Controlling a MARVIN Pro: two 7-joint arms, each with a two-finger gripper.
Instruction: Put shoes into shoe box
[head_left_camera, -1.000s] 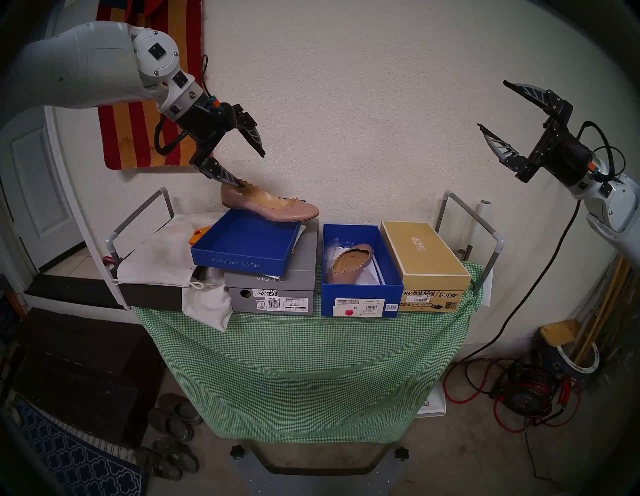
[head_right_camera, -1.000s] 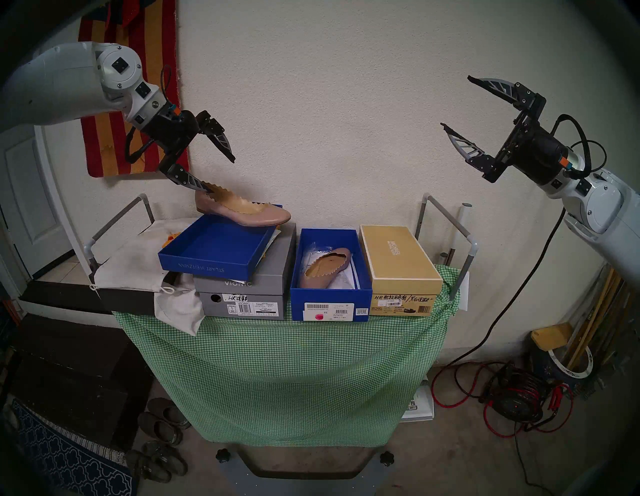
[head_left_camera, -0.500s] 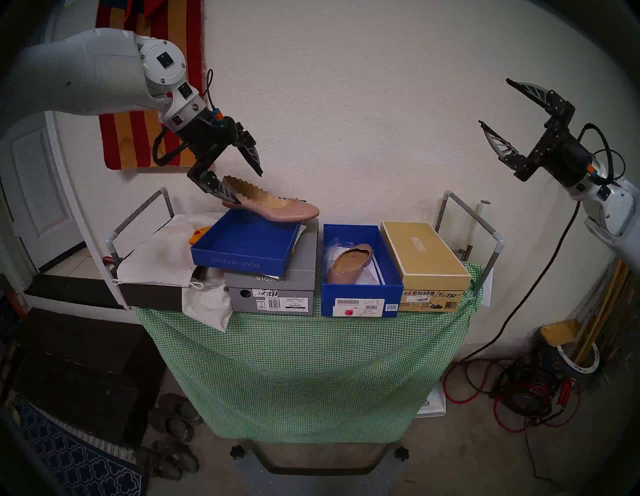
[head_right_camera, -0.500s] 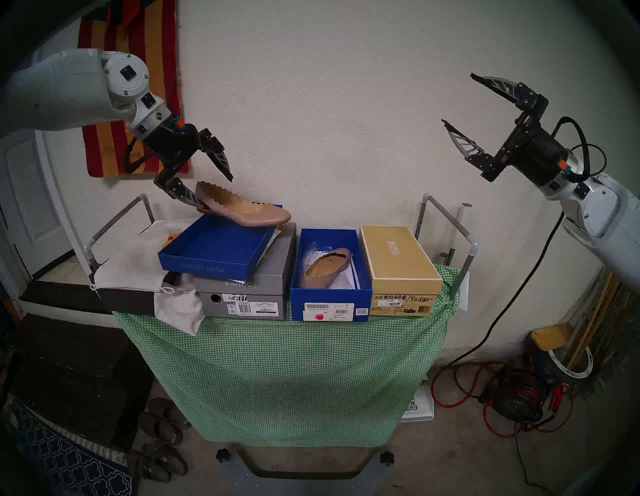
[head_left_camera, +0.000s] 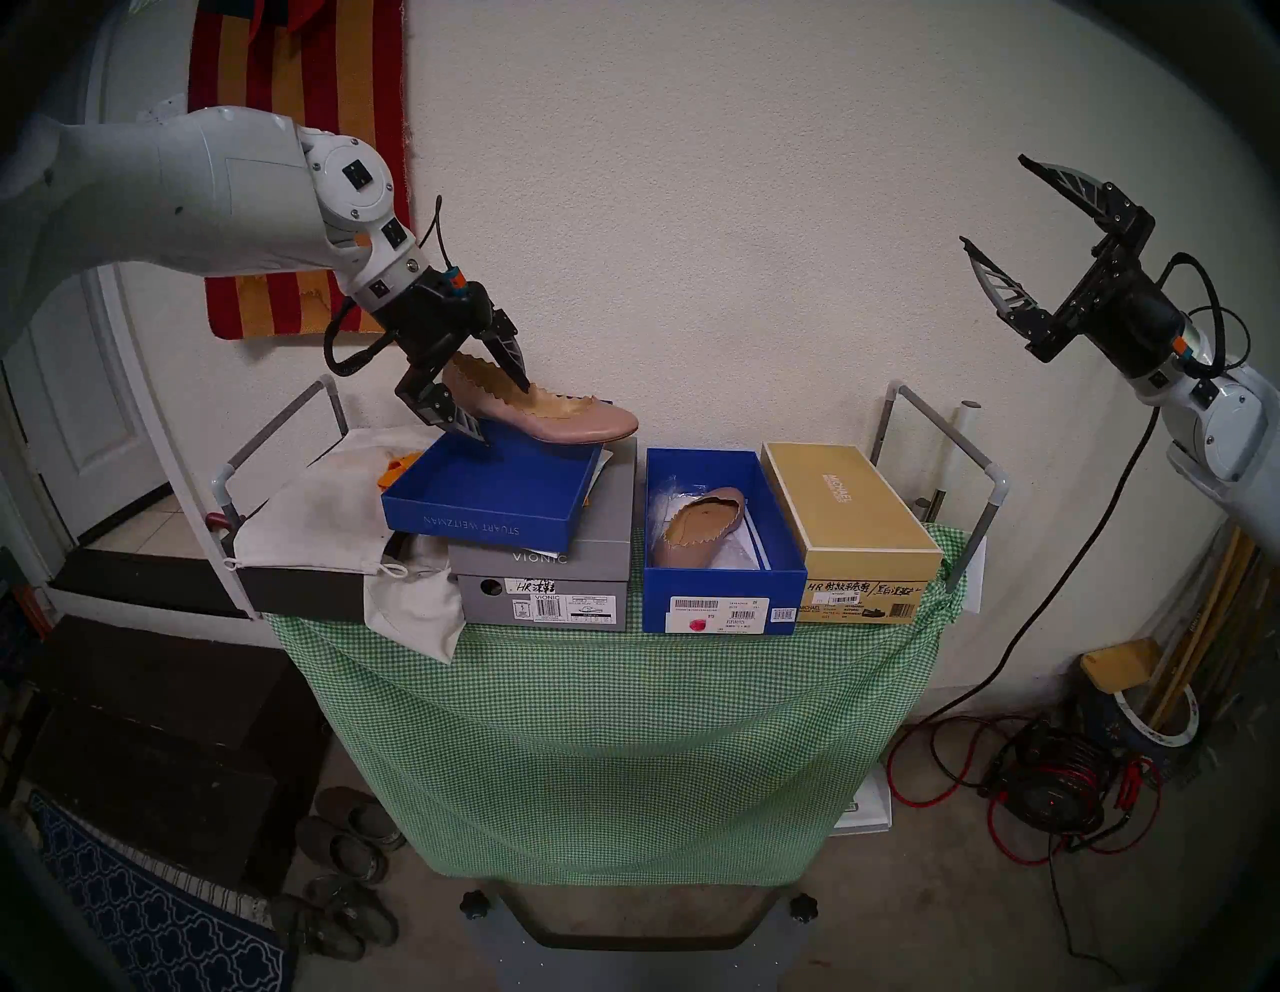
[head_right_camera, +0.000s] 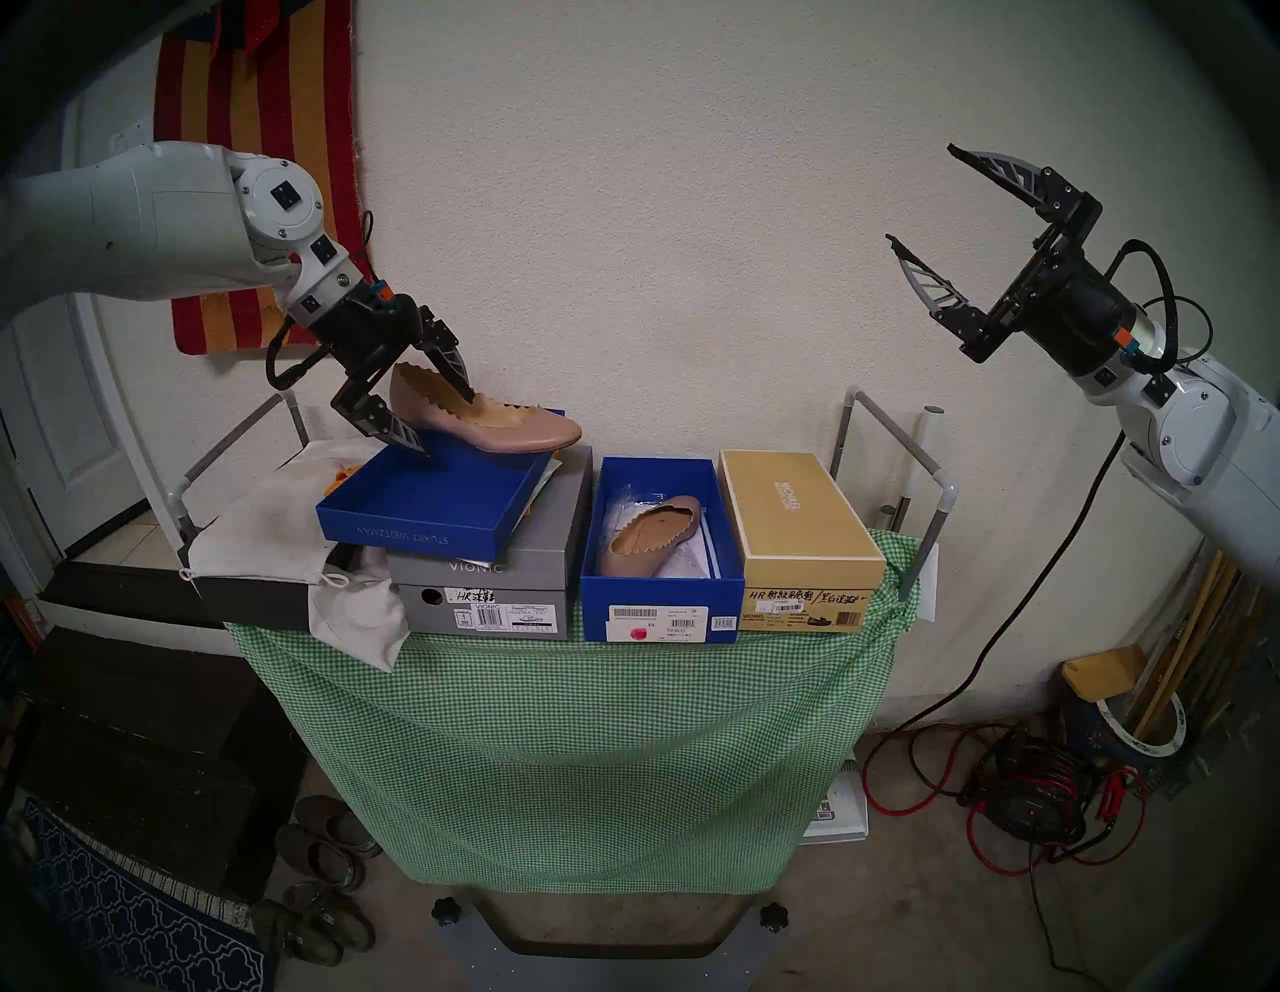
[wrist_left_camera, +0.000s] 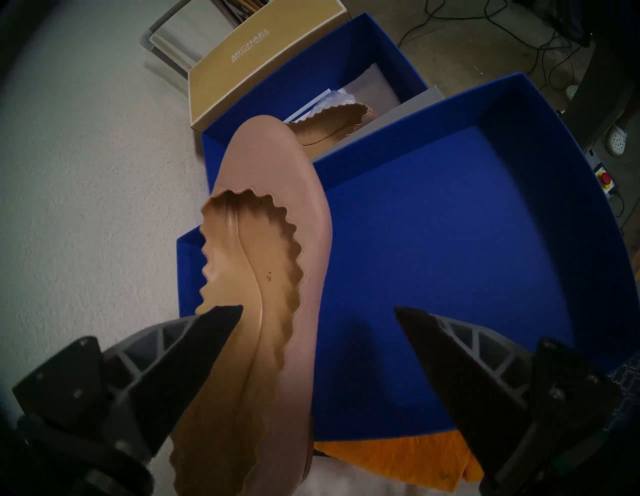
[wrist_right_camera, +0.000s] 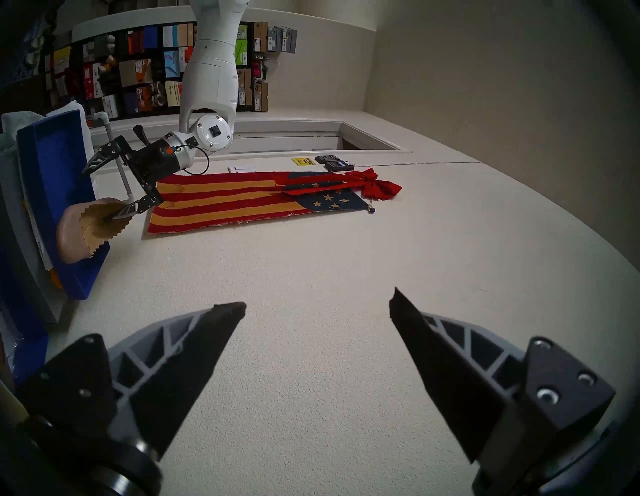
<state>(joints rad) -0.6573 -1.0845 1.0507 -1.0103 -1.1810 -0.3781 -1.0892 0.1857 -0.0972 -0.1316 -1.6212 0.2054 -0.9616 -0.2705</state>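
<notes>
One dusty-pink flat shoe (head_left_camera: 575, 419) rests across the far rim of the shallow blue STUART WEITZMAN tray (head_left_camera: 485, 506). My left gripper (head_left_camera: 505, 415) is open and straddles the shoe's near side wall by the heel. One finger is over the tan insole (wrist_left_camera: 221, 329), the other is outside over the tray. The jaws stand wide apart in the left wrist view (wrist_left_camera: 318, 308). The second shoe (head_left_camera: 699, 526) lies inside the deep blue shoe box (head_left_camera: 724, 596). My right gripper (head_left_camera: 992, 201) is open and empty, raised high at the right.
The tray sits on a grey VIONIC box (head_left_camera: 547, 575). A tan MICHAEL box (head_left_camera: 852, 506) touches the shoe box's right side. A white cloth bag (head_left_camera: 312, 512) lies left. Metal rails (head_left_camera: 935, 429) flank the green-checked table (head_left_camera: 609, 727). Grey-green clogs (head_left_camera: 346, 845) lie on the floor.
My left gripper has come down and to the right: its lower finger left the heel opening and sits outside the shoe, its upper finger has entered the opening. The shoe and right arm barely moved.
</notes>
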